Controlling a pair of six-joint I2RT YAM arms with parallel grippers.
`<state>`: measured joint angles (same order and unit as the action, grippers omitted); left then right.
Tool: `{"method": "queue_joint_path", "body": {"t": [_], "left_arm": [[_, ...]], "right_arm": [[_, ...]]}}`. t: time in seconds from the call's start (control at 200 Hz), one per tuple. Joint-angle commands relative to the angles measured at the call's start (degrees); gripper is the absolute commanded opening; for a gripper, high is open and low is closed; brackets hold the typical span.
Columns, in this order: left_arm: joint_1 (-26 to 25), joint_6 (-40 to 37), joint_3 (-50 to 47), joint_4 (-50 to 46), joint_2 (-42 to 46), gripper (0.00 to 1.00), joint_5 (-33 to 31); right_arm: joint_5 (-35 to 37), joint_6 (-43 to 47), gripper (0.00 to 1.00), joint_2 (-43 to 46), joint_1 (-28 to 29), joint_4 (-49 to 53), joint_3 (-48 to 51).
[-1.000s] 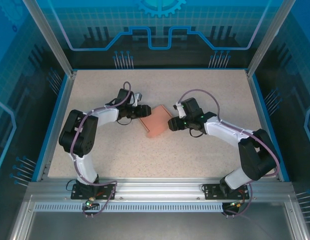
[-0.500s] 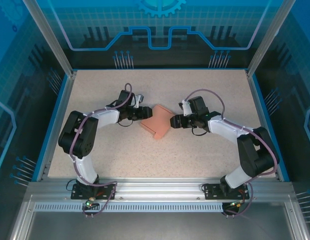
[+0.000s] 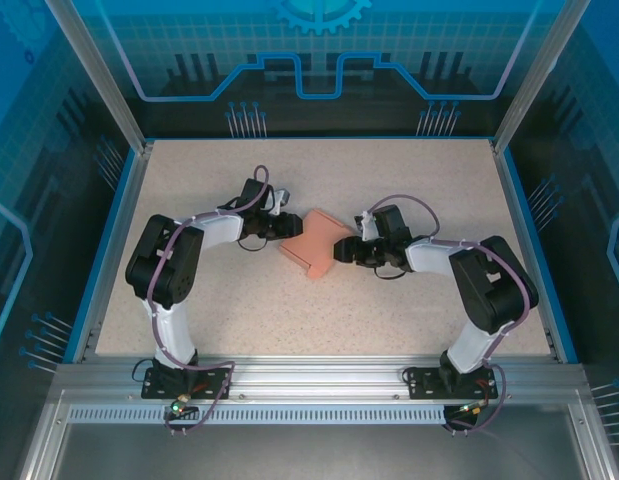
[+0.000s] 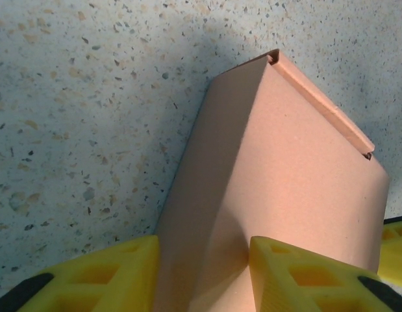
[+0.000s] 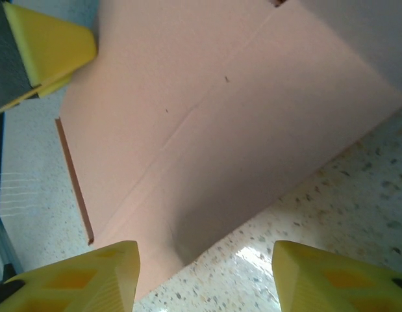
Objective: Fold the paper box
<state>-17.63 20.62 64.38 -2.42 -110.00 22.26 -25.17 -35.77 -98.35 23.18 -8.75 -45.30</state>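
Moved: right arm has folded in over the last half second, bringing the right tool (image 3: 340, 250) closer to the paper box (image 3: 313, 243), which has barely shifted.
Right tool: released, yellow fingers (image 5: 77, 276) spread wide, with a box corner just ahead between them.
Left tool (image 4: 204, 250): clenched on the box's near end, cardboard filling its gap.
Paper box: between both tools, partly folded, its creased panels raised.
Surface (image 3: 409, 180): speckled, beneath the box.

No text, number or brand can be read: the box (image 3: 312, 243) is plain, the back panel (image 3: 409, 60) shows only line drawings.
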Motion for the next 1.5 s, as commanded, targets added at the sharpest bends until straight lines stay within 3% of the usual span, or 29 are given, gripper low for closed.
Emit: {"method": "queue_joint_path", "body": {"t": [0.0,0.415,0.75,0.996,1.496], "left_arm": [[0.1,-1.2,0.5,-1.4,-1.1,0.41,-0.2],[0.2,-0.2,-2.4,0.3,-0.9,0.33,-0.1],[0.2,0.8,-3.7,0.5,0.7,0.33,1.3],[0.2,2.2,-4.5,1.8,0.8,0.35,4.4],[-1.0,3.6,-4.7,3.6,-0.3,0.34,7.2]], "right_arm": [[-2.5,-3.2,0.55,-2.1,-0.5,-5.7,0.6],[-5.2,-9.8,0.27,-6.1,-1.0,-17.0,1.6],[-6.6,-10.6,0.13,-3.3,-1.1,-22.2,2.6],[-6.9,-11.4,0.11,-0.6,-1.2,-24.3,3.4],[-4.8,-9.6,0.11,4.3,-1.3,-18.4,2.9]]}}
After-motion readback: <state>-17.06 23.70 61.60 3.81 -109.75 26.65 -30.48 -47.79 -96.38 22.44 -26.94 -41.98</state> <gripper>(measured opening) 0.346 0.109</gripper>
